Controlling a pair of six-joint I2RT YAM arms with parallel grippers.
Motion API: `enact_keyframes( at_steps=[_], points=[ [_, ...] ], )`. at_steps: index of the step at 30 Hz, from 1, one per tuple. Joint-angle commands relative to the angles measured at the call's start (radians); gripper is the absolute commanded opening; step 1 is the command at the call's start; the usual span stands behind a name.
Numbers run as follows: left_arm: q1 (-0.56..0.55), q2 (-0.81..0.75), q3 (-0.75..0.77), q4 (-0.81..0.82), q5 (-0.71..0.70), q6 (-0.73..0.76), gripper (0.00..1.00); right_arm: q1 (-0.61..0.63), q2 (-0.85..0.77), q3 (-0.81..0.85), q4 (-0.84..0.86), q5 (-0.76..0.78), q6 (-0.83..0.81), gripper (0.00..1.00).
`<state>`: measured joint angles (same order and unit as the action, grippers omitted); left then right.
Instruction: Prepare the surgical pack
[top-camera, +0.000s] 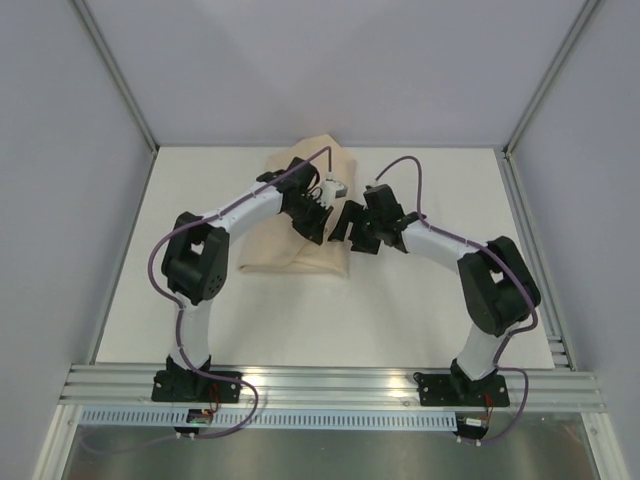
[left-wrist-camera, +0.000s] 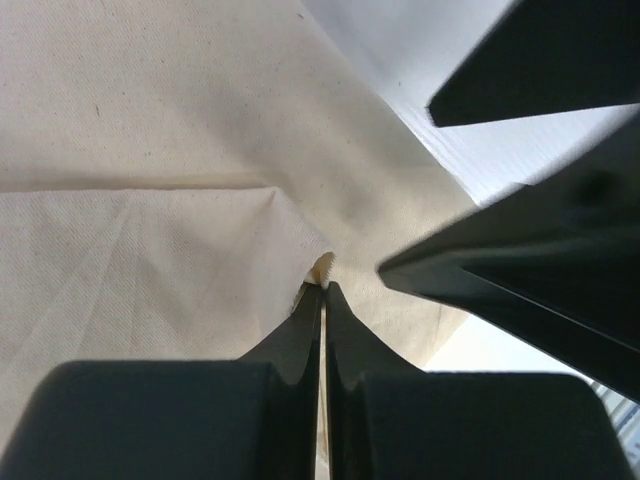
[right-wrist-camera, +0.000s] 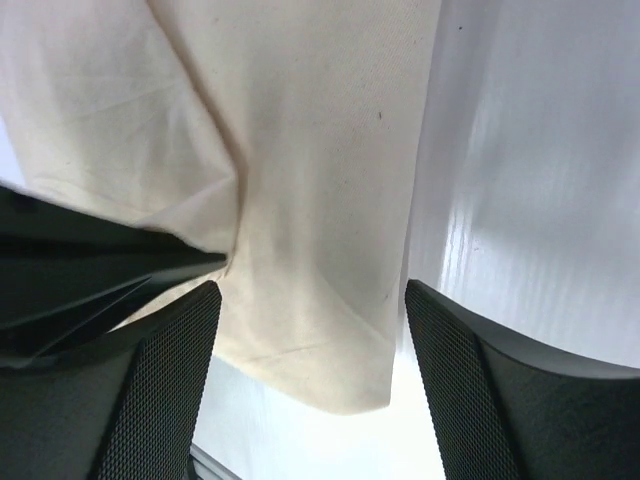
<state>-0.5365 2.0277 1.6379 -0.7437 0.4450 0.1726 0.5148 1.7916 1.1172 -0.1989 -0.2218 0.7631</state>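
white table, grey walls, aluminium rail

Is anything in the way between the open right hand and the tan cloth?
Nothing visible. The right hand hangs open directly over the edge of the tan cloth, with bare cloth showing between its fingers. The left hand, shut on a fold of the cloth, sits close beside it, not between.

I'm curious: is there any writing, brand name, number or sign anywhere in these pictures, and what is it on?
None can be read.
The tan cloth is plain.
The left arm, the right arm and the white table show no lettering.
The small boards at the arm bases are too small to read.
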Motion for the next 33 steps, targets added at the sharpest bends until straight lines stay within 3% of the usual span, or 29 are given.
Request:
enact_keyframes(
  at_steps=[1, 3, 4, 7, 10, 13, 16, 18, 25, 28, 33],
  points=[
    [-0.014, 0.044, 0.043, 0.050, 0.064, -0.002, 0.00, -0.015, -0.096, 0.026, -0.082, 0.081, -0.027, 0.78],
    [-0.014, 0.063, 0.089, 0.023, 0.092, 0.008, 0.00, -0.039, -0.110, 0.023, -0.092, 0.087, -0.036, 0.78],
    [-0.014, 0.072, 0.105, -0.009, 0.106, 0.014, 0.12, -0.044, -0.112, 0.015, -0.093, 0.078, -0.036, 0.78],
    [-0.016, 0.046, 0.114, -0.016, 0.156, 0.042, 0.32, -0.074, -0.118, 0.004, -0.070, 0.053, -0.031, 0.78],
    [-0.016, 0.005, 0.077, 0.010, 0.169, 0.057, 0.40, -0.082, -0.124, 0.000, -0.033, 0.024, -0.027, 0.76],
    [-0.016, -0.021, 0.069, 0.000, 0.187, 0.062, 0.41, -0.085, -0.112, 0.036, -0.037, 0.012, -0.028, 0.70],
    [-0.017, -0.049, 0.077, -0.013, 0.228, 0.054, 0.42, -0.084, -0.107, 0.049, -0.021, -0.002, -0.016, 0.56],
    [-0.020, -0.067, 0.088, -0.022, 0.265, 0.054, 0.43, -0.085, -0.107, 0.044, -0.001, -0.008, -0.002, 0.54],
    [-0.051, -0.110, 0.126, -0.126, 0.402, 0.107, 0.41, -0.084, -0.071, 0.055, 0.059, -0.059, 0.012, 0.55],
    [-0.049, -0.174, 0.158, -0.201, 0.459, 0.139, 0.40, -0.082, -0.046, 0.093, 0.081, -0.099, 0.005, 0.62],
    [0.032, -0.320, 0.108, -0.180, 0.255, 0.092, 0.40, -0.045, 0.061, 0.183, 0.030, -0.117, -0.022, 0.70]
  ],
)
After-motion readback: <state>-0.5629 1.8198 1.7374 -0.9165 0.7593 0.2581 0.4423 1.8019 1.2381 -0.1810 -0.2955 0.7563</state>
